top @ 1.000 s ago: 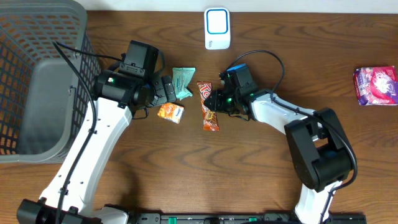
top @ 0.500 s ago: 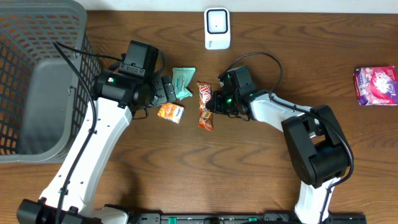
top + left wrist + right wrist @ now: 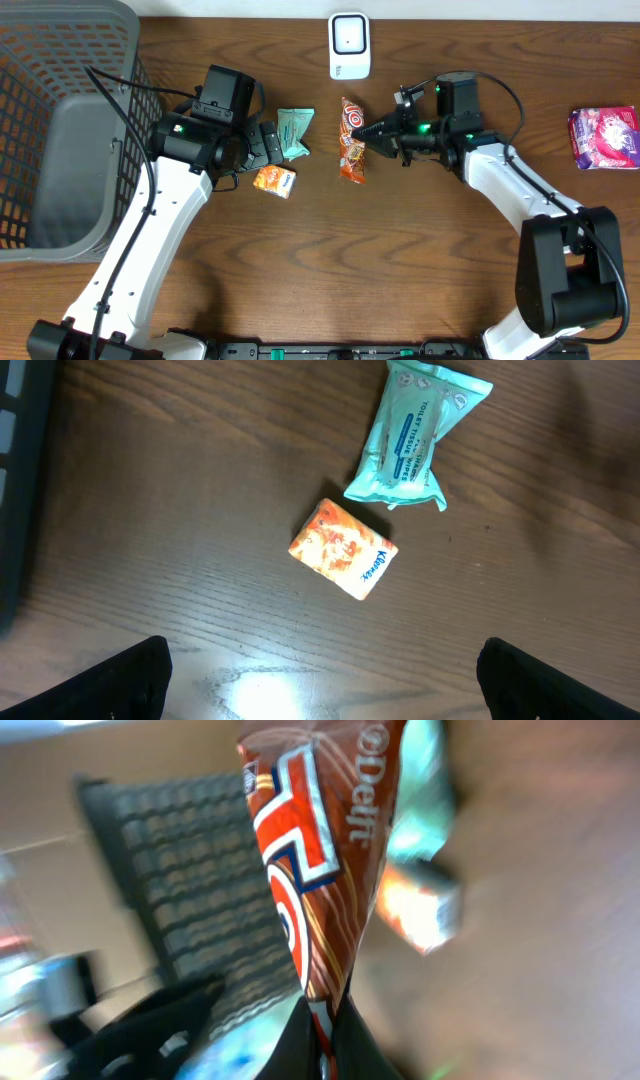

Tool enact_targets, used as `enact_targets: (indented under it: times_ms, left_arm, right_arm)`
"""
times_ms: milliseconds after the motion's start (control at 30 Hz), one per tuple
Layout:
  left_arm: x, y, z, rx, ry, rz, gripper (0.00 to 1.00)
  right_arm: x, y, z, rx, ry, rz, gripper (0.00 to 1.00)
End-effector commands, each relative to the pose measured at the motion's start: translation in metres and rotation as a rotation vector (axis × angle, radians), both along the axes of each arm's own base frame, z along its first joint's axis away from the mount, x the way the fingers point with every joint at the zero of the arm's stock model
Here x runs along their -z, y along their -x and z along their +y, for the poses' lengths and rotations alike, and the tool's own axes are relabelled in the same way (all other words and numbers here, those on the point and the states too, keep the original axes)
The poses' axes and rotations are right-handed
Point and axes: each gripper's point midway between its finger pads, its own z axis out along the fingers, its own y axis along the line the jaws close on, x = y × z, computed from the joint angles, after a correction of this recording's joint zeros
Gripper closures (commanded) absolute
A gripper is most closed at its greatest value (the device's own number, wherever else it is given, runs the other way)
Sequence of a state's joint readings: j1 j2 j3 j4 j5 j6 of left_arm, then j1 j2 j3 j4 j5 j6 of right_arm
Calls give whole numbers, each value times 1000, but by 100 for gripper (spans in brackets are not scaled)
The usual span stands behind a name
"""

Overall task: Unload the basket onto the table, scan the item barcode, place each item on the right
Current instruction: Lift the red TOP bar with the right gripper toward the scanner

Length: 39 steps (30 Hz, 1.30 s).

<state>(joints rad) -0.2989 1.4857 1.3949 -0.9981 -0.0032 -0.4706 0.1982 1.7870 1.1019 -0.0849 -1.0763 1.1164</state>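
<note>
My right gripper (image 3: 372, 133) is shut on the edge of a red and orange snack wrapper (image 3: 351, 140) and holds it lifted off the table, a little below the white barcode scanner (image 3: 349, 45). Up close the wrapper (image 3: 320, 840) fills the right wrist view, pinched between the dark fingers (image 3: 352, 1045) at the bottom. My left gripper (image 3: 322, 690) hangs open above the wood, just short of a small orange tissue pack (image 3: 343, 549) and a teal wipes pack (image 3: 415, 435). Nothing lies between its fingertips (image 3: 120, 680).
A grey wire basket (image 3: 60, 130) fills the left side of the table. The orange tissue pack (image 3: 274, 181) and teal wipes pack (image 3: 294, 131) lie beside the left arm. A pink packet (image 3: 603, 137) rests at the far right edge.
The right gripper closed on the snack wrapper, lifted it off the table and swung it up and to the right, toward the scanner. The left arm stayed still.
</note>
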Motion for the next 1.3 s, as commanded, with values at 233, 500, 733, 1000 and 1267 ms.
enact_targets:
  times_ms: [233,500,733,1000,1267]
  left_arm:
    - [-2,-2,2,3,-11,-4,2]
    - [-2,-2,2,3,-11,-4,2]
    - [-2,-2,2,3,-11,-4,2]
    - [-2,-2,2,3,-11,-4,2]
    - [-2,-2,2,3,-11,-4,2]
  right_arm:
    - [-55,54,7,-193,-298,630,99]
    - [-68,43,-4,-196,-326,594,98]
    - [-68,43,-3,-195,-325,593,98]
    - [-61,27,-1,-123,-292,452,99]
    - [-35,-28,-1,93,-84,-58,99]
